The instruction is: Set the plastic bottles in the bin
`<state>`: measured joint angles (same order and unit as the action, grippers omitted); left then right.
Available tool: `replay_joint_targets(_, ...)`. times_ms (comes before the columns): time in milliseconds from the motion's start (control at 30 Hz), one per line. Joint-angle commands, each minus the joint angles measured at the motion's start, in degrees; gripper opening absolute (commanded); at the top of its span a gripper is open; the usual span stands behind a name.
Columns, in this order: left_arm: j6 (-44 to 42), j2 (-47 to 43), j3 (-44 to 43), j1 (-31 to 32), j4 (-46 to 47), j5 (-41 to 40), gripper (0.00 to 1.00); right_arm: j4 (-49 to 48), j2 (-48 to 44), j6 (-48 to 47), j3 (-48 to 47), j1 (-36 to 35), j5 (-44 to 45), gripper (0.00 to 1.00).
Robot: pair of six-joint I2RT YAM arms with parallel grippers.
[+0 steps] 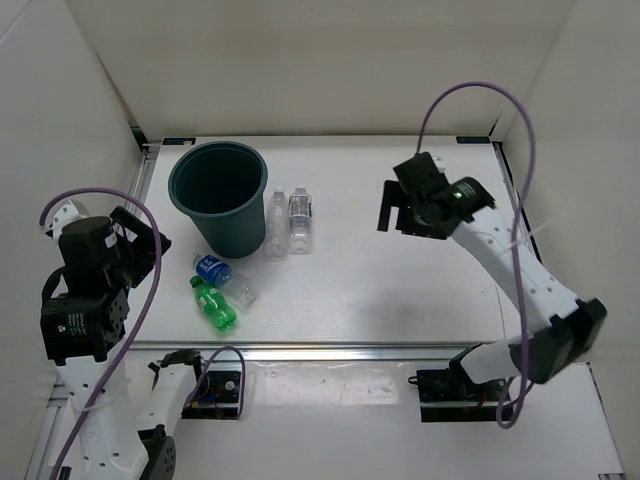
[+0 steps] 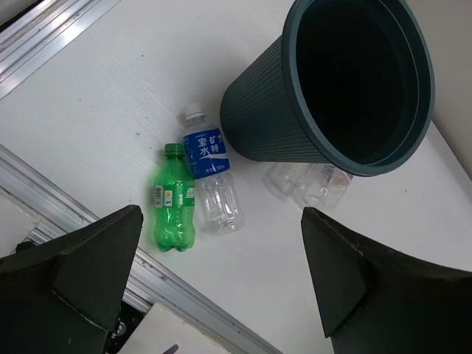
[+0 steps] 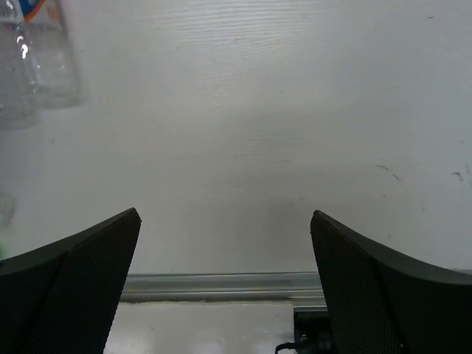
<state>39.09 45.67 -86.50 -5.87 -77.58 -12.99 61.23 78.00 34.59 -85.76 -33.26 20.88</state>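
The bin point(image 1: 232, 235) stands upright on the counter point(image 1: 400, 290). Just right of it lie a pale-labelled clear bottle point(image 1: 277, 222) and a second clear bottle point(image 1: 300, 218); just in front lie the blue-labelled bottle point(image 1: 222, 277) and the green bottle point(image 1: 213, 303), side by side. The left jaws hang apart and empty front-left of the bin, and the right jaws hang apart and empty well to its right.

Bright, even light; soft shadows.

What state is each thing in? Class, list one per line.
bin: upright, no bottle visible inside.
green bottle: lying on its side, capped.
blue-label bottle: lying on its side, capped.
two clear bottles: lying beside the bin.
left gripper: open, empty.
right gripper: open, empty.
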Motion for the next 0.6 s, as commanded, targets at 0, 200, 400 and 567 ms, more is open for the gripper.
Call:
replay_joint_targets(0,-2.43,0.56,-2.18,0.16,-3.1,2.26,1.0,-4.97,7.33,-5.5,-4.32,-1.37,-9.19,1.0)
replay_joint_targets(200,-3.14,2.22,0.89,1.21,-4.24,3.33,1.0,-16.04,19.89,-8.49,-7.31,0.82,-29.56,1.0)
replay_joint_targets(400,-4.81,4.52,-0.34,1.21,-4.24,7.28,1.0,-19.48,33.33,-5.94,-17.15,4.42,-37.49,1.0)
replay_joint_targets(567,-3.24,4.52,1.33,1.21,-4.24,7.54,1.0,-21.76,42.65,-4.71,-24.54,5.04,-43.9,1.0)
